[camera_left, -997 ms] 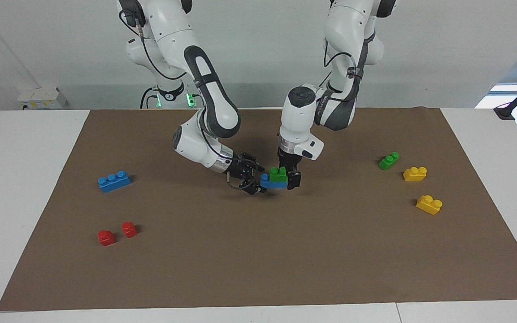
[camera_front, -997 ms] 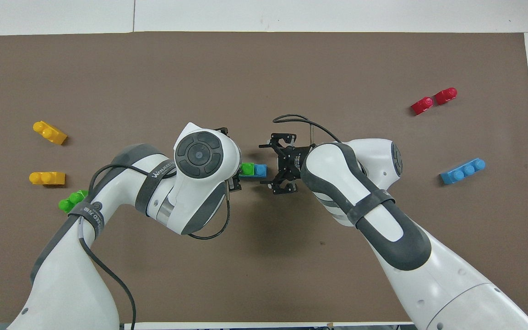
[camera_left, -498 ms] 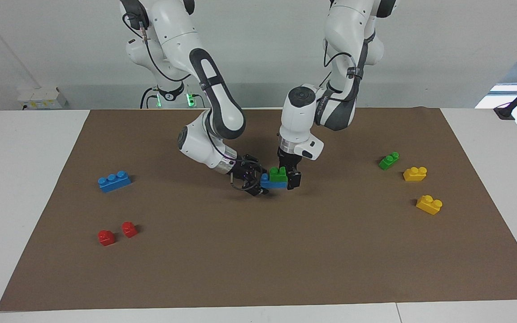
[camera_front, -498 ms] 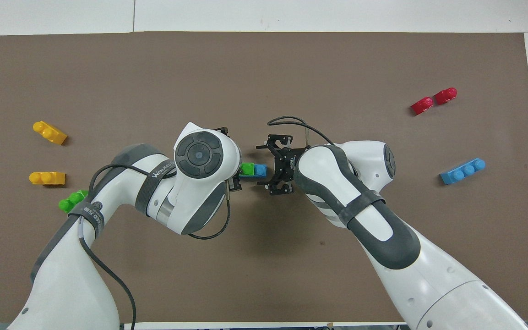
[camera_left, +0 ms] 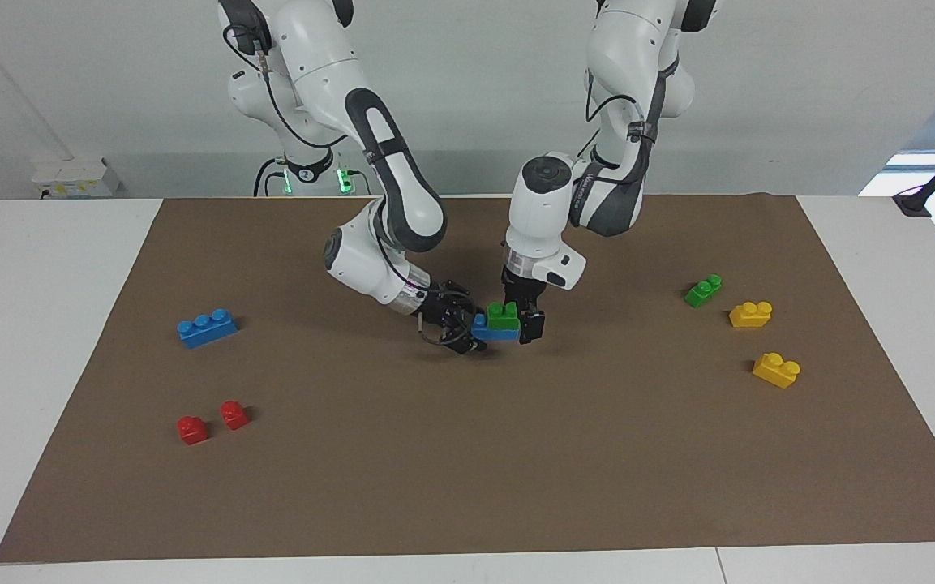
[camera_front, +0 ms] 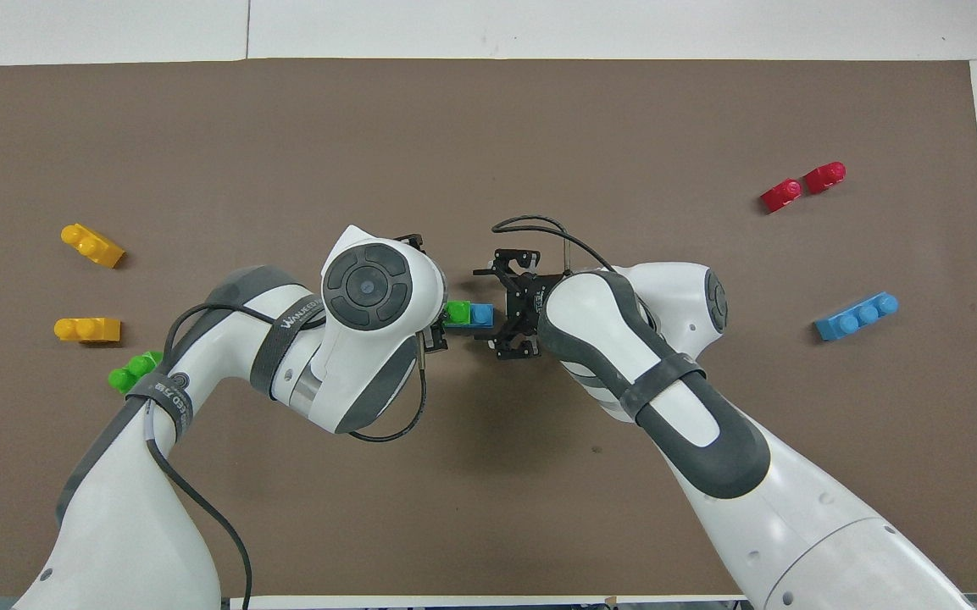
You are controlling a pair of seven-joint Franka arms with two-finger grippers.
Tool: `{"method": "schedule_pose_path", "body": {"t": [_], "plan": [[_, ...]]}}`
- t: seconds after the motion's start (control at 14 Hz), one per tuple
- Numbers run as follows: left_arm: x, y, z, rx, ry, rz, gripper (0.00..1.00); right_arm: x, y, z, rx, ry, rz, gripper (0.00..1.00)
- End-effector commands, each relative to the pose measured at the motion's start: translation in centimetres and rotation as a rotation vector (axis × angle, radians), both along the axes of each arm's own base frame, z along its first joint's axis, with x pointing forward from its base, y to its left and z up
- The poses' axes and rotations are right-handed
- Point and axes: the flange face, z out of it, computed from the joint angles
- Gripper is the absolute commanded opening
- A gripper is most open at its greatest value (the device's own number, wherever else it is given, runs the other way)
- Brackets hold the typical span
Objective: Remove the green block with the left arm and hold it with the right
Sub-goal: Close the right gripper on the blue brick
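Green block: We see the green block (camera_left: 503, 316) (camera_front: 457, 313) on top of a blue brick (camera_left: 490, 328) (camera_front: 481, 315) in the middle of the brown mat (camera_left: 467, 454). Its studs point up. Its long side runs toward the two ends of the table.

Left gripper: We see the left gripper (camera_left: 522, 323) coming straight down around the green block, one finger (camera_left: 534, 324) showing beside it. We cannot tell if it squeezes.

Right gripper: We see the right gripper (camera_left: 467, 328) (camera_front: 507, 315) at the blue brick's end. It does not grip yet.

Change: The right gripper has moved in closer to the blue brick. The blocks stayed put.

Containers: We see none.
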Motion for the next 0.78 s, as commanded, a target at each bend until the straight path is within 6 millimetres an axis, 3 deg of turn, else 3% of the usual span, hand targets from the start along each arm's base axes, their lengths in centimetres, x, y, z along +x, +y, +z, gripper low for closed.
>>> {"method": "schedule_pose_path", "body": {"t": [0.0,0.07,0.28,0.36,0.71], "plan": [[0.67,0.00,-0.22,0.004,-0.014,0.014,1.00,0.12,0.68,-0.29,-0.006,-0.008,-0.036,0.74],[0.67,0.01,-0.13,0.003,-0.016,0.014,1.00,0.10,0.72,-0.30,-0.005,-0.007,-0.033,0.63],[0.68,-0.01,-0.21,0.003,-0.016,0.014,1.00,0.18,0.69,-0.22,-0.010,-0.017,-0.028,0.11],[0.68,-0.01,-0.21,0.003,-0.016,0.014,1.00,0.17,0.71,-0.22,-0.009,-0.017,-0.026,0.00],[1.11,0.58,-0.19,0.004,-0.019,0.026,1.00,0.18,0.70,-0.22,-0.011,-0.021,-0.024,0.00]]}}
